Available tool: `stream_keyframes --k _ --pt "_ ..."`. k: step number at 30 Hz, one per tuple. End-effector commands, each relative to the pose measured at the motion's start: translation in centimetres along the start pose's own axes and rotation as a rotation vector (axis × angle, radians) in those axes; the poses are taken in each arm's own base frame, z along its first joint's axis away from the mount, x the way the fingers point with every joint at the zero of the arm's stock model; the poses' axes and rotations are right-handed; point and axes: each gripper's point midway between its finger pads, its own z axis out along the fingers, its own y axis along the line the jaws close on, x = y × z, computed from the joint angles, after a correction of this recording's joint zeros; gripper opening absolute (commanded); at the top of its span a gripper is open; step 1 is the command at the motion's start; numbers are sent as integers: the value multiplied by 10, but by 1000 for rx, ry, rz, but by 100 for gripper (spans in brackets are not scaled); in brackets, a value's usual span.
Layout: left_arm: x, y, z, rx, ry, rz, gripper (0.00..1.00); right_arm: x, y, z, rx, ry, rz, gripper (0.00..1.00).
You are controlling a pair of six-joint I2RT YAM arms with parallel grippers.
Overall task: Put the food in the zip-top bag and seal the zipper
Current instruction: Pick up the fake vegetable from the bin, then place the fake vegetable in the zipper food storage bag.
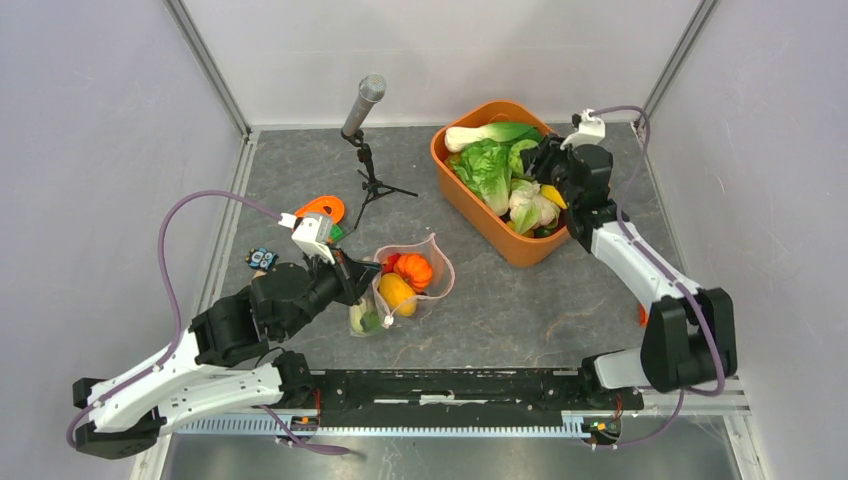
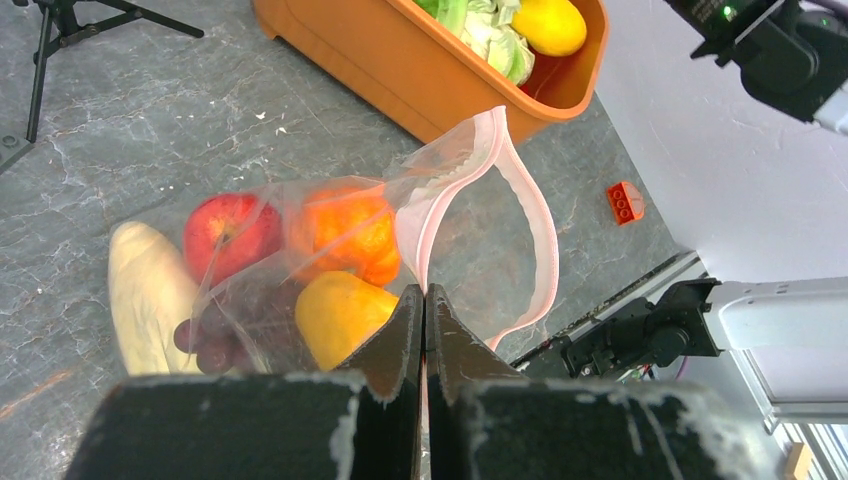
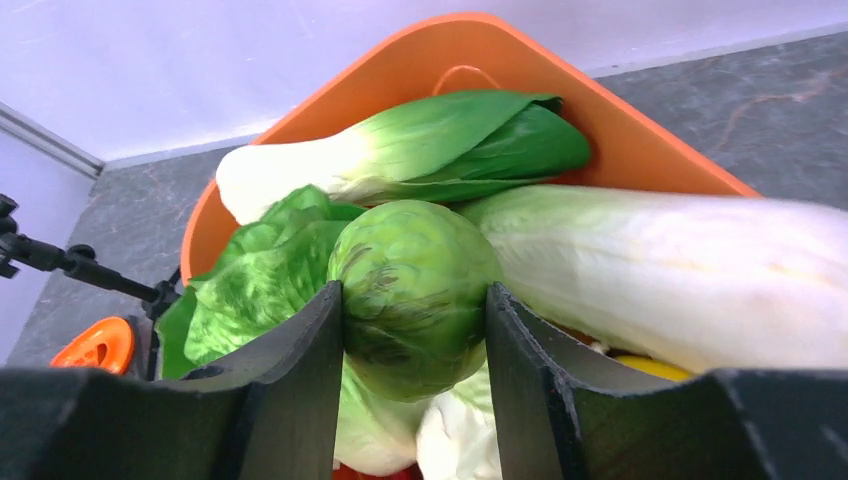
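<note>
The clear zip-top bag (image 1: 437,285) lies open at mid-table, its pinkish zipper (image 2: 545,250) curving round the mouth. Inside are a red piece (image 2: 230,225), an orange piece (image 2: 345,230), a yellow piece (image 2: 335,315) and dark grapes (image 2: 215,335). My left gripper (image 2: 424,295) is shut on the zipper edge at the bag's near side; it shows in the top view (image 1: 358,275) too. My right gripper (image 3: 415,295) is over the orange tub (image 1: 480,215), shut on a round green cabbage-like piece (image 3: 415,270).
The tub holds more greens, a long pale cabbage (image 3: 680,270) and a yellow piece (image 2: 545,25). A pale long piece (image 2: 150,290) lies in the bag too. A microphone on a tripod (image 1: 365,105), an orange object (image 1: 322,208) and a small red brick (image 2: 624,202) stand around.
</note>
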Motion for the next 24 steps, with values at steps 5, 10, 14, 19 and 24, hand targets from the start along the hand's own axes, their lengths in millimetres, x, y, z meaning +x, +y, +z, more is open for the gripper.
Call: stream_keyframes --k 5,10,14,19,24 --pt "-15 -8 -2 20 -42 -30 2 -4 -6 -51 4 -94 -27 39" --pt "-14 -9 -1 19 -38 -29 2 -16 5 -84 -53 -160 0 39" --pt "-14 -9 0 19 -38 -33 2 -23 25 -105 -161 -178 -5 39" --pt "-15 -12 1 28 -38 -34 2 -15 76 -130 -454 -117 -14 39" --pt "-15 -15 3 33 -33 -29 2 -3 132 -175 -805 -74 -35 39"
